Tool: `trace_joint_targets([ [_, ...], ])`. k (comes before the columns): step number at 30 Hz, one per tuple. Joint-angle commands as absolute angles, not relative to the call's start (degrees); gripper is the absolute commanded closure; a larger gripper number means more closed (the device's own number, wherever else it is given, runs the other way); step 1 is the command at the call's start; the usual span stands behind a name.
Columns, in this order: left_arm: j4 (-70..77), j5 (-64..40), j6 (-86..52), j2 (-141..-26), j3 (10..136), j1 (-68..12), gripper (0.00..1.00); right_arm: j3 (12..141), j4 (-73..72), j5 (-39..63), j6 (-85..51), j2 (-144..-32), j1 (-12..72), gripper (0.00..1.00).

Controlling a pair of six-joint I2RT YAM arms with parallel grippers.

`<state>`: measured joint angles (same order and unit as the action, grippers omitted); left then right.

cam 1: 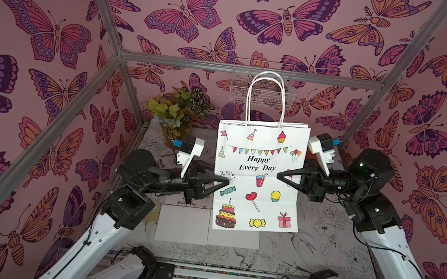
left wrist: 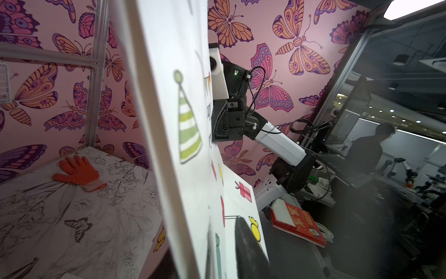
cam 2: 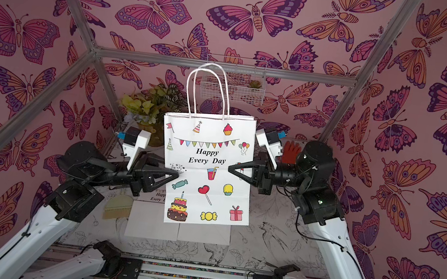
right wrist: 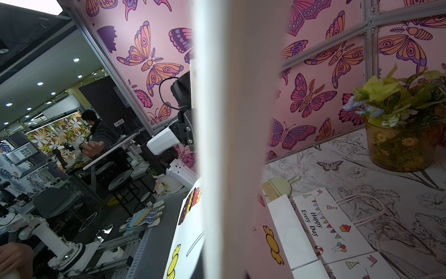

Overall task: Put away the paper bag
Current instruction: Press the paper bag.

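While the paper bag (cam 1: 259, 151) hangs upright, clear of the table (cam 1: 320, 243), the right gripper (cam 1: 280, 177) is pinched tight on the edge facing it; the left gripper (cam 1: 225, 181) straddles the opposite edge, and I cannot tell whether it is gripping or loose.

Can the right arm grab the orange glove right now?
Probably not. The right gripper is shut on the edge of the paper bag, and the orange glove lies farther back on the table; it would need to let go and swing back first.
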<state>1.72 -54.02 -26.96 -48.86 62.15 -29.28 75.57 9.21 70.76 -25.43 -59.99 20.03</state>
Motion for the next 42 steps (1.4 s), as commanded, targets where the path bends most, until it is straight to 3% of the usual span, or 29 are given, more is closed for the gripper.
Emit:
trace_joint_targets([
  [1, 2.58, -58.60, -27.14, -48.59, 61.79, -29.09, 0.46, 76.62, 6.22, 68.49, -26.87, -58.82, 20.13, 1.00],
  [4, 2.55, -61.15, -27.59, -49.63, 61.87, -29.09, 0.39, 76.45, 4.69, 68.05, -28.01, -58.41, 20.11, 1.00],
  [11, -0.19, -62.50, -25.30, -50.51, 61.61, -29.09, 0.43, 76.11, 2.93, 66.96, -29.40, -57.91, 19.96, 1.00],
  [18, -0.87, -61.50, -24.80, -51.27, 61.81, -29.09, 0.88, 75.67, 0.78, 68.96, -31.34, -58.42, 20.06, 1.00],
  [21, -1.24, -60.46, -24.27, -50.81, 61.83, -29.03, 1.00, 75.84, 2.16, 70.04, -30.57, -58.27, 20.09, 1.00],
  [24, -1.73, -59.17, -23.82, -50.33, 62.01, -28.92, 1.00, 76.32, 5.27, 71.03, -28.42, -58.40, 20.21, 0.96],
  [29, -2.12, -55.74, -23.73, -49.19, 62.14, -28.24, 1.00, 77.32, 10.86, 72.22, -24.71, -58.51, 20.38, 0.58],
  [32, -2.17, -53.90, -23.90, -48.25, 62.10, -27.70, 1.00, 77.29, 11.20, 73.29, -24.24, -58.61, 20.96, 0.46],
  [38, -1.78, -53.27, -24.35, -47.90, 62.06, -27.42, 1.00, 77.81, 11.78, 73.00, -23.35, -59.53, 22.94, 0.44],
  [42, -1.54, -52.93, -24.26, -48.54, 61.82, -27.42, 1.00, 78.92, 12.06, 71.44, -22.81, -61.38, 25.50, 0.50],
])
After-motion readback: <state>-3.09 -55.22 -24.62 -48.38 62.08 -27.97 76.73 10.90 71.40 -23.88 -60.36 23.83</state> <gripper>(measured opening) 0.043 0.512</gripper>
